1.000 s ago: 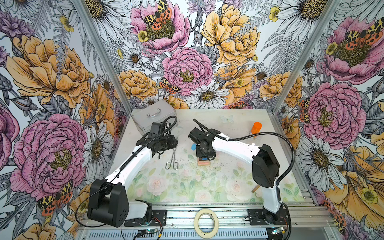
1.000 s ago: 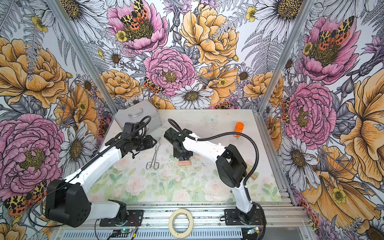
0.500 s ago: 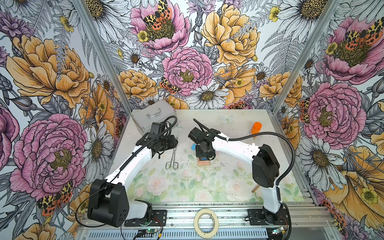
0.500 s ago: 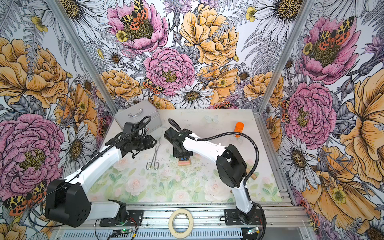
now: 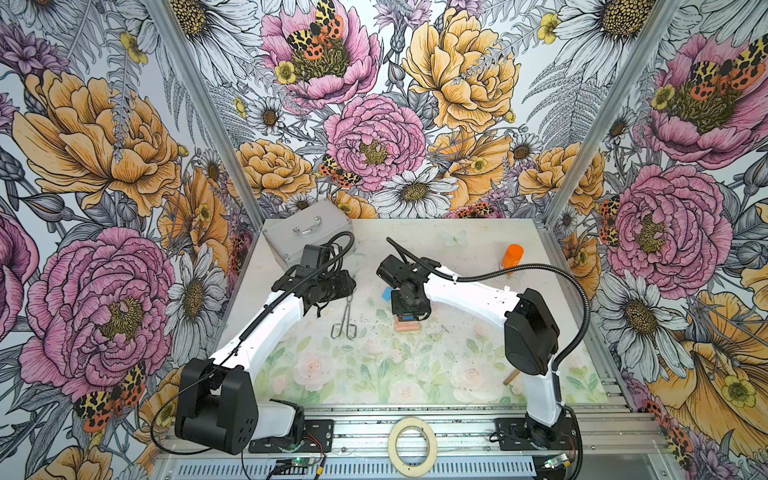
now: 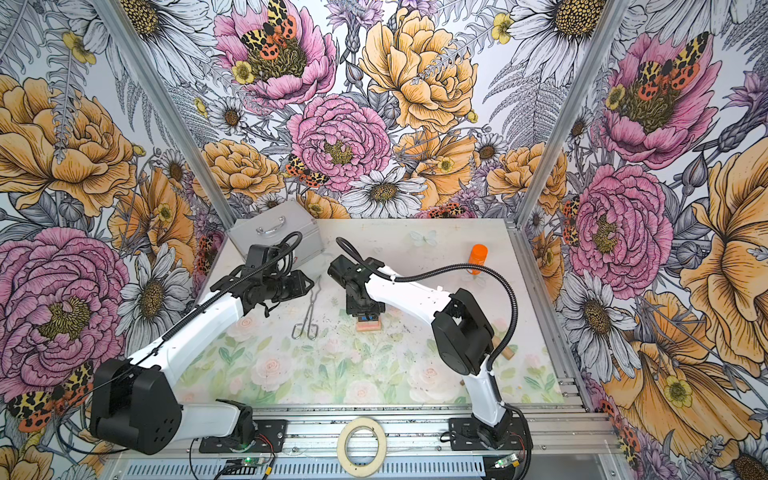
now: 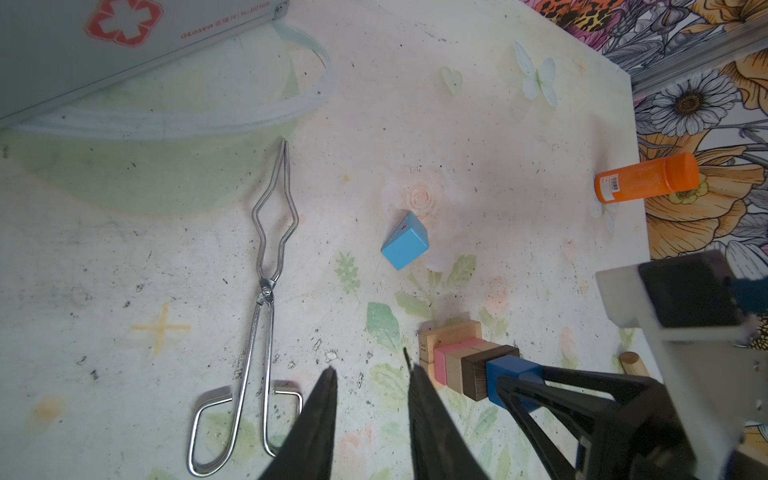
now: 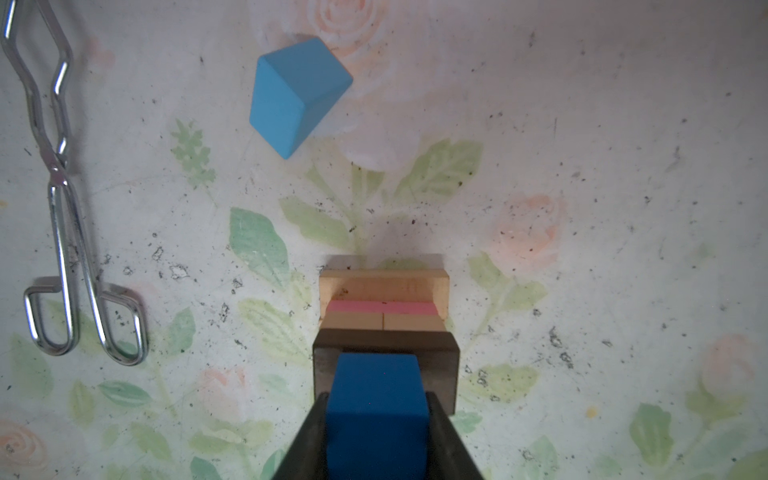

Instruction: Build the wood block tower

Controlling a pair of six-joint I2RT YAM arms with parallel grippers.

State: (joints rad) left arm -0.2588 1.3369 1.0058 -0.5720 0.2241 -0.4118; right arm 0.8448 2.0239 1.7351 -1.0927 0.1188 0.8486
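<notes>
1. The wood block tower (image 8: 384,286) is standing near the middle of the counter (image 5: 374,374), just right of the silver tongs (image 5: 345,320); from the bottom up it is showing a wide tan base, a pink bar, a tan layer split in two, and a dark brown bar.
2. The right gripper (image 8: 376,399) is reaching down over the tower and clamping a dark blue cube (image 8: 376,374) between its fingers; the cube is sitting on the dark brown bar.
3. A light blue triangular block is lying loose on the counter, just beyond the tower towards the far left, apart from it.
4. The left gripper (image 7: 370,374) is hovering left of the tower, near the tongs; its fingers are standing a little apart and holding nothing.
5. The counter is carrying a pale mat printed with roses and leaves, scuffed and flecked with dark specks; a silver case (image 5: 307,237) is sitting at the far left, an orange bottle (image 5: 512,255) at the far right, and a tape roll (image 5: 411,444) on the near rail.
6. Walls (image 5: 374,124) papered with big pink and orange flowers are closing in the left, far and right sides.
</notes>
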